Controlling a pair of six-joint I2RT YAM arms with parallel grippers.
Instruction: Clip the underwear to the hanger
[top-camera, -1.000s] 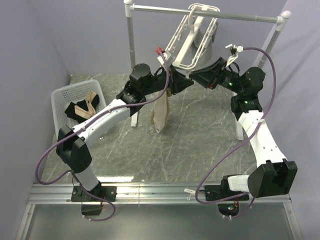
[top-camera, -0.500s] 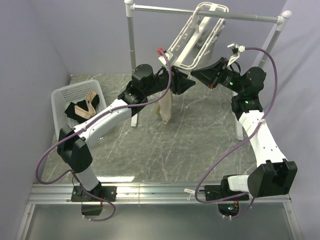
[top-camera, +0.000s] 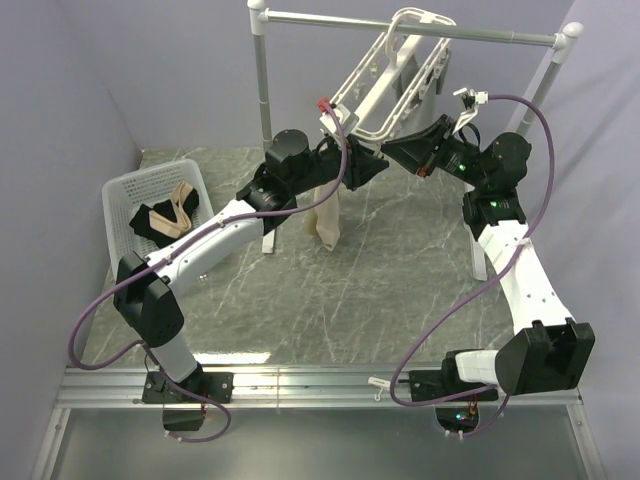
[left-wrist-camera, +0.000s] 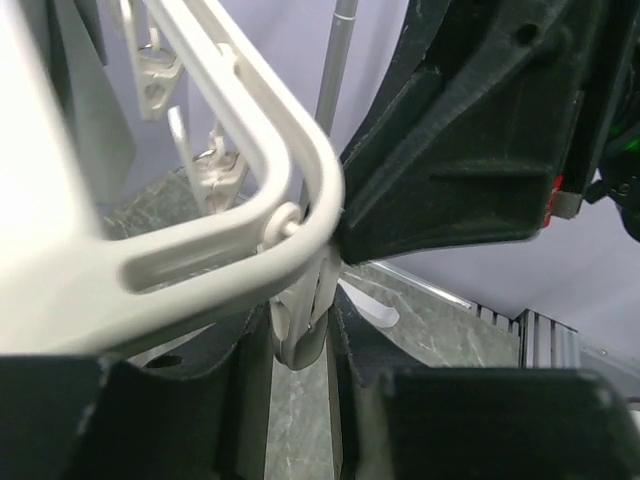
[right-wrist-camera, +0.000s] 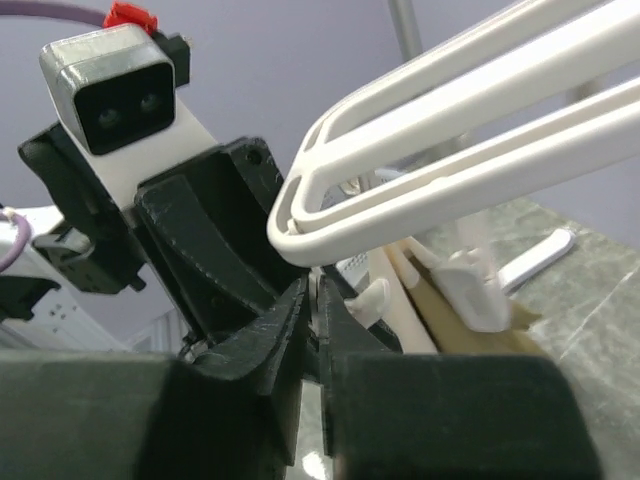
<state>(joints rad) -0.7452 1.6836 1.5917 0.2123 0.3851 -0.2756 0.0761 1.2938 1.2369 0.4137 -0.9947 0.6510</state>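
The white hanger (top-camera: 385, 85) hangs tilted from the rail by its hook. The tan underwear (top-camera: 327, 220) dangles from one of its clips below the lower corner, above the table. My left gripper (top-camera: 375, 168) is at that corner, shut on a white clip (left-wrist-camera: 303, 318) under the frame (left-wrist-camera: 240, 215). My right gripper (top-camera: 390, 152) faces it from the right. Its jaws are pressed on a thin white clip part (right-wrist-camera: 322, 290) just under the frame's corner (right-wrist-camera: 330, 225). The underwear (right-wrist-camera: 455, 325) shows behind, with a clip (right-wrist-camera: 470, 290) on it.
A silver rail stand (top-camera: 400, 24) spans the back, its legs (top-camera: 268, 235) standing on the marble table. A grey garment (top-camera: 418, 75) hangs behind the hanger. A white basket (top-camera: 118, 195) at the left holds black and beige cloth pieces (top-camera: 165, 218).
Both grippers and the hanger's lower corner have barely moved. The hanger has swung a little to the right and the underwear has moved with it.
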